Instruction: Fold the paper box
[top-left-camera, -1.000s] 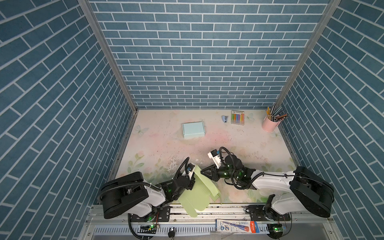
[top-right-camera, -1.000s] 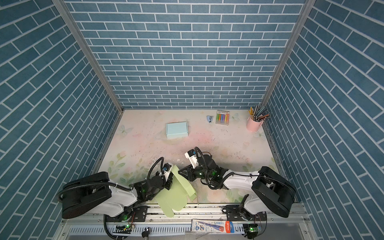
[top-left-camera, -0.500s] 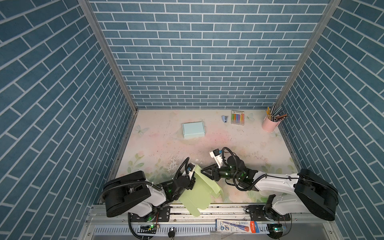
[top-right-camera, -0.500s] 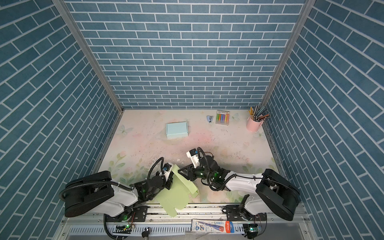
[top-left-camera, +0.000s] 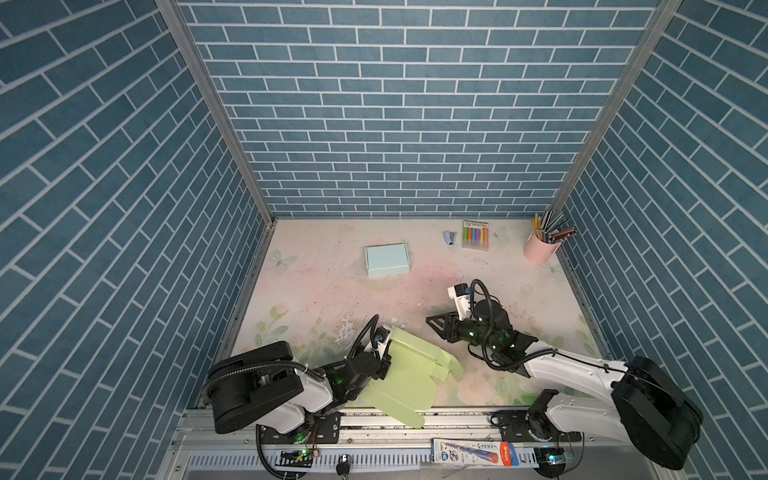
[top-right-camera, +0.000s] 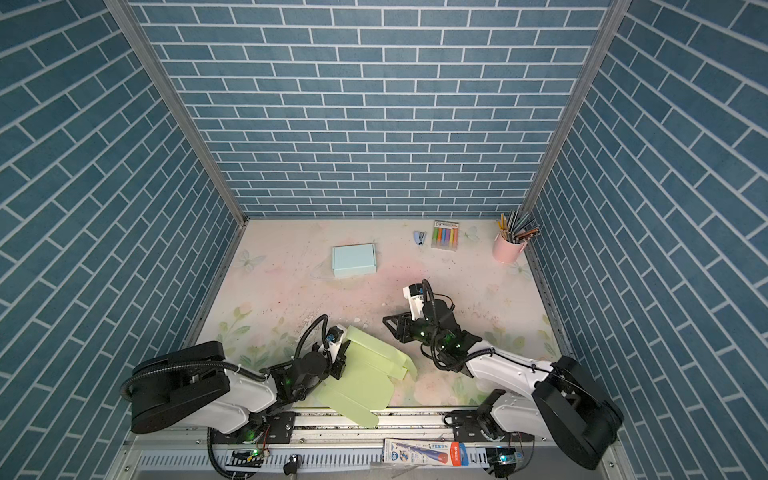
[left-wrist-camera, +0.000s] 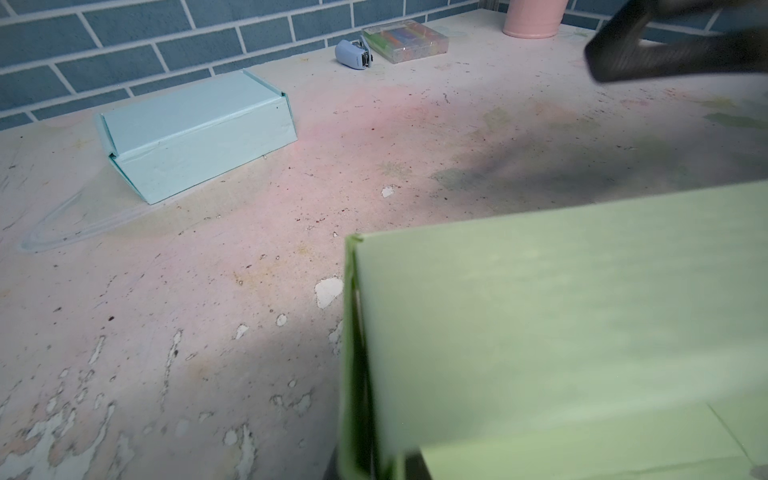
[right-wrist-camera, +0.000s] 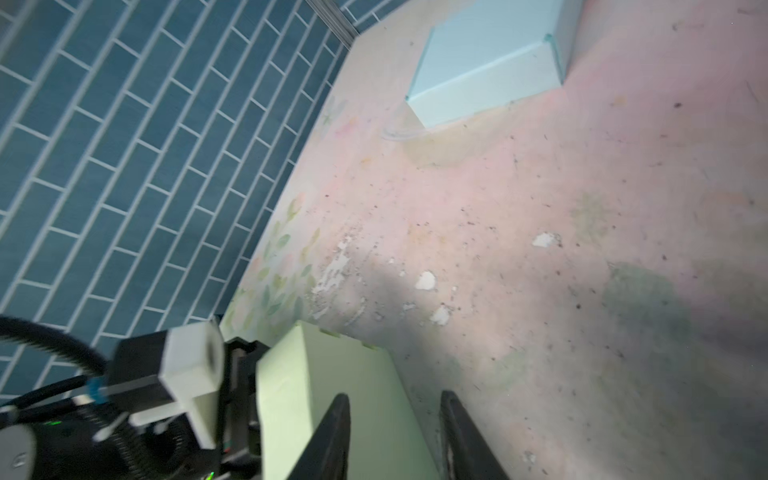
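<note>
Step in hand, my read: forming the walls of the green paper box (top-left-camera: 411, 374); it is part-folded, one wall doubled over along a crease, end flaps loose, base panel flat.

Location: near edge of the table (top-left-camera: 332, 291), tilted up off the surface, its near end hanging over the front rail (top-left-camera: 457, 415).

My left gripper (top-right-camera: 340, 360) is in plain sight at the card's left edge in both top views, only its fingertips hidden; it looks clamped on the paper box at the doubled wall, and the left wrist view shows the card running right into it.

My right gripper (top-left-camera: 437, 328) is released, with a clear gap between the fingers (right-wrist-camera: 336, 432) and nothing in it; it hovers over the table near the box's far end, apart from the card.

Next move, as I judge it: bring the right in on the loose flaps nearest it; line the jaws up with the crease and take thin card only; the left grip has to hold so the blank doesn't swing; getting it back fully onto the table would help.

Writing: paper box is plain; blue box (top-left-camera: 387, 260) at the back, closed, is plain too; marker pack (top-left-camera: 475, 235) has a header strip, too small to read; stapler (top-left-camera: 449, 237) and pink cup (top-left-camera: 539, 249) show no legible text; the carton (top-left-camera: 473, 451) below the rail has a round mark that may read "HB", the rest illegible.
</note>
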